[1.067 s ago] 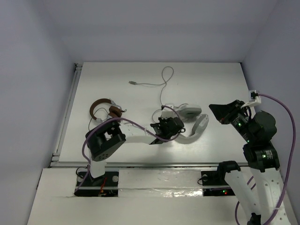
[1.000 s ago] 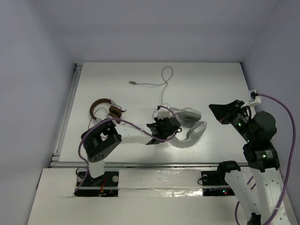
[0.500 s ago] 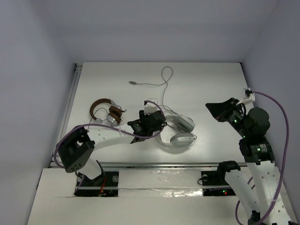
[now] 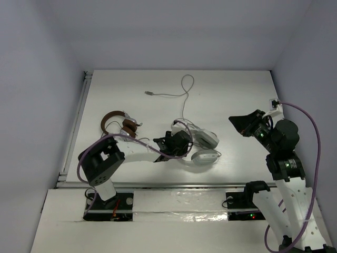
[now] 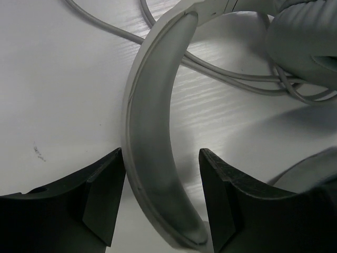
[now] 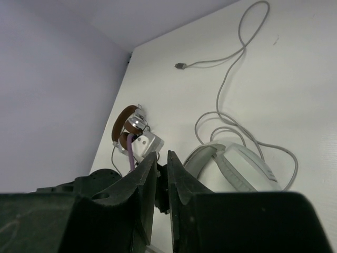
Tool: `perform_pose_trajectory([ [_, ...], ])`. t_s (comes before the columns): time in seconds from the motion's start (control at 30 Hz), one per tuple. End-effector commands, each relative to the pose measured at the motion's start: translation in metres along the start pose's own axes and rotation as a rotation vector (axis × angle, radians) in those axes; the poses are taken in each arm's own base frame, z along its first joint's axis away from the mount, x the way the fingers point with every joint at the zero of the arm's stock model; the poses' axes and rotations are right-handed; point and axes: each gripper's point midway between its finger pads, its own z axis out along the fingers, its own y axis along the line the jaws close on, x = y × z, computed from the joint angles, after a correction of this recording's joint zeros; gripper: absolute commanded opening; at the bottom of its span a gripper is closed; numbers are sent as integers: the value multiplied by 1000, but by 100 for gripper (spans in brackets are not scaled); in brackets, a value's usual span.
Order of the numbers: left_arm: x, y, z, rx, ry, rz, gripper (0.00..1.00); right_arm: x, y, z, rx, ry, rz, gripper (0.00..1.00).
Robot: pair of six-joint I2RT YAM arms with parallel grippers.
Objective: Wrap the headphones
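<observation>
The white and light-grey headphones (image 4: 202,145) lie on the table's middle, earcups to the right. Their thin grey cable (image 4: 184,97) runs away to a plug (image 4: 149,94) at the back. My left gripper (image 4: 176,142) is low at the headband. In the left wrist view the gripper (image 5: 160,158) is open and straddles the headband (image 5: 152,105), with a gap on the right side. An earcup (image 5: 305,42) and cable loops (image 5: 226,74) lie ahead. My right gripper (image 4: 245,124) hangs raised to the right, shut and empty (image 6: 162,158), looking down on the headphones (image 6: 247,168).
Smaller brown-banded headphones (image 4: 118,124) with silver earcups lie left of the left gripper, also in the right wrist view (image 6: 124,124). The table's left rail (image 4: 79,121) and grey walls bound the white surface.
The left gripper dragged the headphones left and nearer while they turned, then shifted back right along the headband. The right gripper drifted slightly left.
</observation>
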Motion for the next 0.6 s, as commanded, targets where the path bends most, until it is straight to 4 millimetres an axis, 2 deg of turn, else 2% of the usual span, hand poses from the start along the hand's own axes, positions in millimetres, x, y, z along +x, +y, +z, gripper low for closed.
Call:
perform_pose_trajectory([
  [0.0, -20, -10, 3, -6, -36, 2, 54, -6, 7, 0, -43, -28, -35, 21],
  [0.13, -8, -3, 12, -44, -16, 5, 50, -6, 7, 0, -45, -30, -33, 21],
  [0.37, -13, 12, 23, -150, -63, 18, 43, -5, 8, 2, -50, -24, -28, 21],
  [0.47, -18, 20, 28, -201, -100, 21, 20, -5, 7, 2, -49, -27, -30, 21],
  [0.5, -22, 24, 29, -225, -123, 20, 0, -6, 7, 2, -50, -28, -29, 21],
  [0.57, -30, 27, 25, -249, -149, 8, 0, -3, 7, 3, -58, -17, -27, 20],
])
